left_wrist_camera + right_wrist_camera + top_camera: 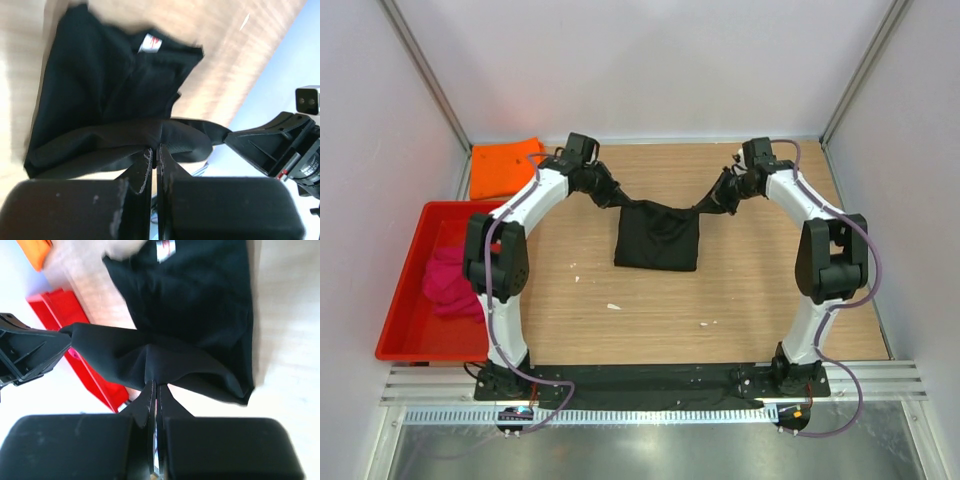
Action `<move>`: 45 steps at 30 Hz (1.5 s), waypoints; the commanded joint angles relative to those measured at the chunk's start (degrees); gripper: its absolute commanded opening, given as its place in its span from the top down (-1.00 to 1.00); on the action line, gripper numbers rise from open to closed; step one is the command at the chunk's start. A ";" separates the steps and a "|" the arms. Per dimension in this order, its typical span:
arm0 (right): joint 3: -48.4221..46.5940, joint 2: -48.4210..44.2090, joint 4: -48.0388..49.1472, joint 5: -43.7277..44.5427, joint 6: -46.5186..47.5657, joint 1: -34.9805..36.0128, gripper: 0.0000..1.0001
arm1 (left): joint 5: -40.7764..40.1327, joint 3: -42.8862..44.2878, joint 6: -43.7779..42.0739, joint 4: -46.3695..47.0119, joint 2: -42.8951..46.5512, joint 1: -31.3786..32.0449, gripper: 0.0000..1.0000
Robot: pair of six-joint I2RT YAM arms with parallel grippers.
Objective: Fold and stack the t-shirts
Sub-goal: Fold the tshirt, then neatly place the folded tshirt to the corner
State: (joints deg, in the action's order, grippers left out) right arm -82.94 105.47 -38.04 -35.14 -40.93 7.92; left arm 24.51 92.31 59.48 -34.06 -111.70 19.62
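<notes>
The black t-shirt [658, 236] hangs between both arms over the middle of the table, its top edge stretched and its lower part resting on the wood. My left gripper [616, 197] is shut on its left top corner, and my right gripper [708, 203] is shut on its right top corner. In the left wrist view the black t-shirt [105, 100] shows its white tag [149, 44] beyond my left gripper [154, 150]. The right wrist view shows my right gripper [155, 384] pinching the black t-shirt [200, 310]. An orange t-shirt [503, 166] lies folded at the back left. A magenta-pink t-shirt [450, 282] lies crumpled in the red tray [405, 330].
The red tray stands along the left side of the table, next to the left arm. White walls close in the table on three sides. A few small white scraps [613, 306] lie on the wood in front of the black shirt.
</notes>
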 commanded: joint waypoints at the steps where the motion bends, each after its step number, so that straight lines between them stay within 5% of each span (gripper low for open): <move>1: -5.46 3.41 6.83 -0.20 -1.00 -1.42 0.97 | 0.89 5.85 -2.35 3.21 -4.12 -1.85 0.99; 5: -12.58 14.12 18.50 0.51 -1.70 -2.82 0.79 | 0.53 14.00 -2.27 5.14 -11.86 -4.41 0.94; 6: -15.21 16.76 19.23 -1.67 -2.74 -3.70 0.42 | -0.25 16.21 -2.88 5.32 -13.61 -4.76 0.78; 7: -20.46 20.79 19.84 -1.86 -3.54 -3.88 0.26 | -0.78 19.28 -4.62 1.50 -16.33 -5.29 0.37; 8: -22.86 21.78 19.41 -0.47 -2.41 -3.71 -0.01 | 2.00 25.75 -5.25 0.15 -20.62 -5.81 0.32; 9: -25.76 22.93 17.06 0.76 -1.10 -3.97 -0.60 | 1.51 28.68 -5.69 -0.99 -22.06 -6.17 0.13; 10: -32.14 24.94 11.03 -0.01 1.87 -4.32 -0.67 | 0.46 31.84 -7.00 -3.61 -22.59 -6.17 -0.05; 11: -34.81 25.39 8.01 0.07 3.73 -4.58 -0.68 | 0.62 32.31 -7.45 -3.29 -21.64 -6.17 -0.20; 12: -36.66 24.18 5.63 1.81 5.23 -4.93 -0.69 | 0.80 32.32 -7.89 -2.94 -20.85 -6.17 -0.60; 23: -10.32 11.60 15.19 1.91 10.42 -2.56 -0.58 | -1.30 13.09 -24.23 -6.80 -4.86 -5.03 -0.50; 34: -15.84 19.93 11.68 4.72 20.45 -1.07 -0.59 | -2.54 -16.34 -24.78 -6.81 19.30 1.03 -0.47; 45: -20.51 24.78 8.25 7.10 22.65 1.83 -0.53 | -6.32 -22.35 -26.00 -11.46 32.41 1.30 -0.46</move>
State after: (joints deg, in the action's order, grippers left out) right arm -101.10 129.82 -28.69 -29.23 -20.45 8.23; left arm 19.81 70.50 34.85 -44.21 -82.81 21.17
